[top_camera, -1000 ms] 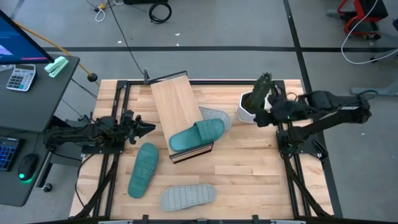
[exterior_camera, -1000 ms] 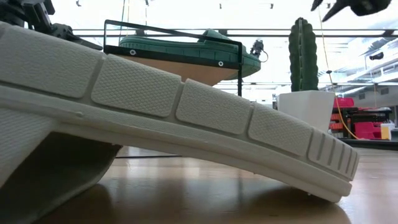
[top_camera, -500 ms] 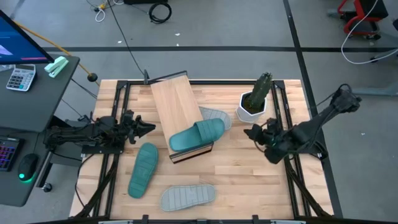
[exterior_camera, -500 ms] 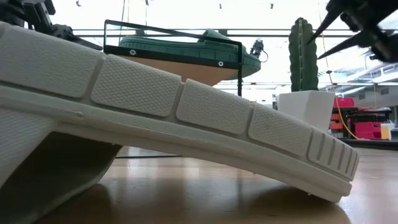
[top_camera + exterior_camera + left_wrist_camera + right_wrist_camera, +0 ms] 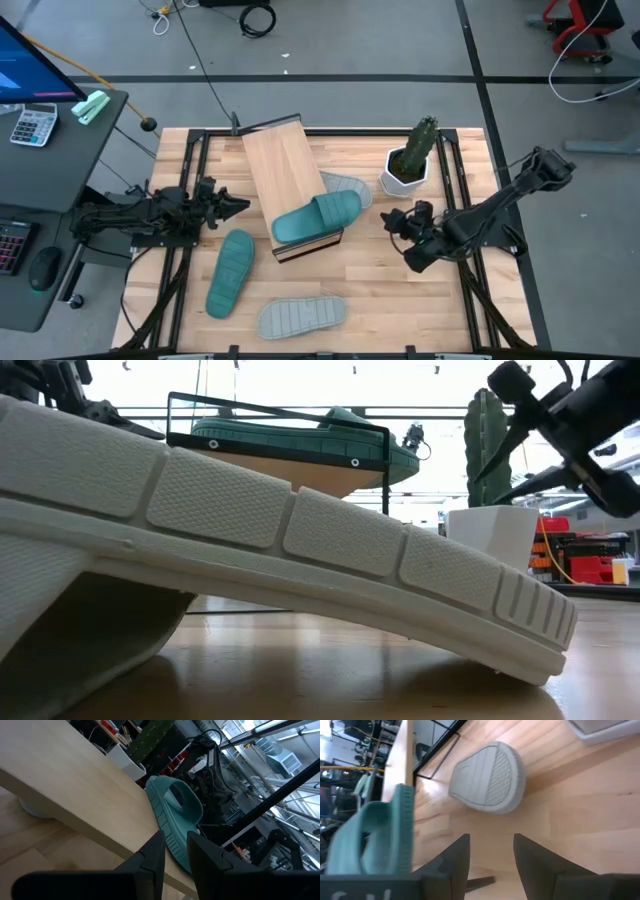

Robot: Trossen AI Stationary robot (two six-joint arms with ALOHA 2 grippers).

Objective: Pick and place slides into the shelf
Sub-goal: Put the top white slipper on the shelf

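Right gripper [image 5: 398,228], fingers parted and empty, faces the grey slide [image 5: 347,187] beside the shelf [image 5: 283,170]: approach step. Next: descend, straddle, clamp. Left gripper [image 5: 238,205] waits, fingers slightly parted, empty.

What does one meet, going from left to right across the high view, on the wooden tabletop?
Left gripper → upside-down teal rubber slide → teal slide on the light wood shelf → open right gripper → cactus in its white pot.

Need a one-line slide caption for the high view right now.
One teal slide on the shelf; right gripper hovers empty nearby.
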